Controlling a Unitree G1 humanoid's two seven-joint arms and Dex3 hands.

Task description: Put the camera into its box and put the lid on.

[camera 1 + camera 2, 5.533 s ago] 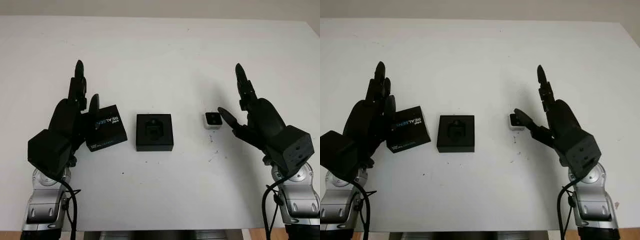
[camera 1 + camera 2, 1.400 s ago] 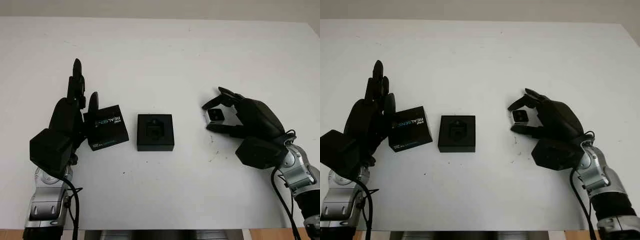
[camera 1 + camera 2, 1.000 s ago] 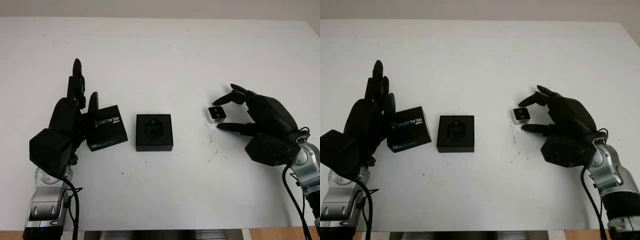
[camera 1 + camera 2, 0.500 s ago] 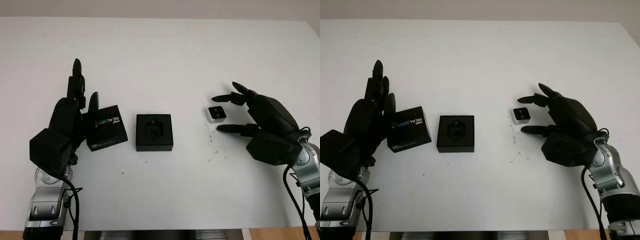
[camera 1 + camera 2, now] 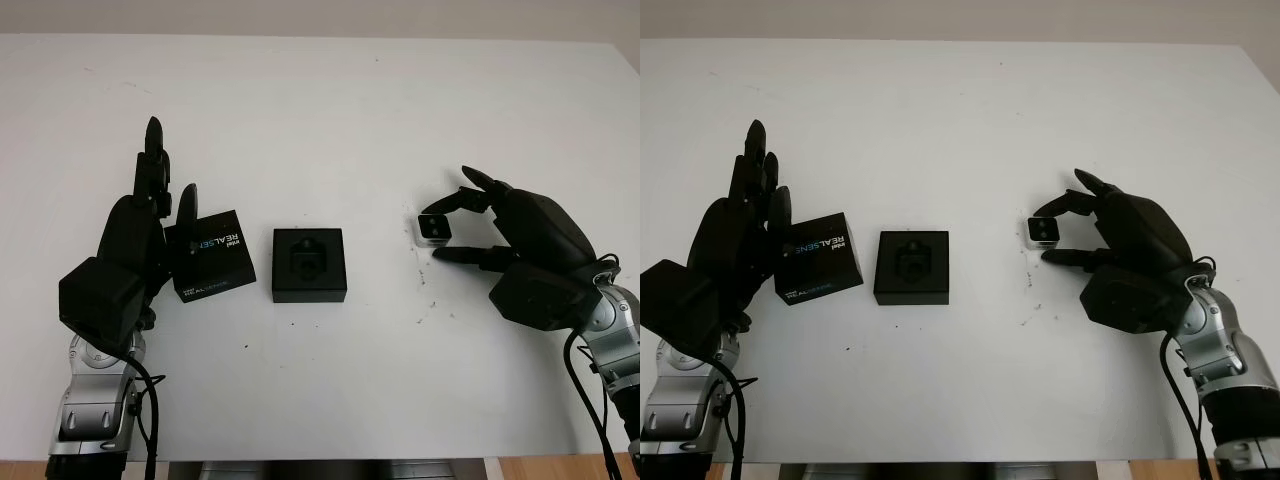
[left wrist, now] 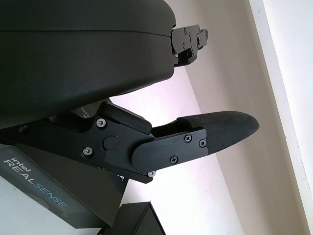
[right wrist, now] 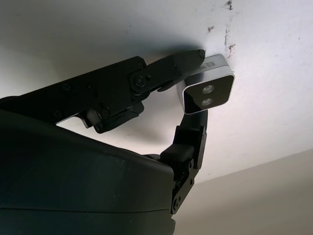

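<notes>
Open box (image 5: pixel 310 264), camera (image 5: pixel 434 227) well apart

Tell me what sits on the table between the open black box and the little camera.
Nothing: in the left eye view the stretch of white table between the box and the camera is bare. The right hand pinches the camera from its right side.
</notes>
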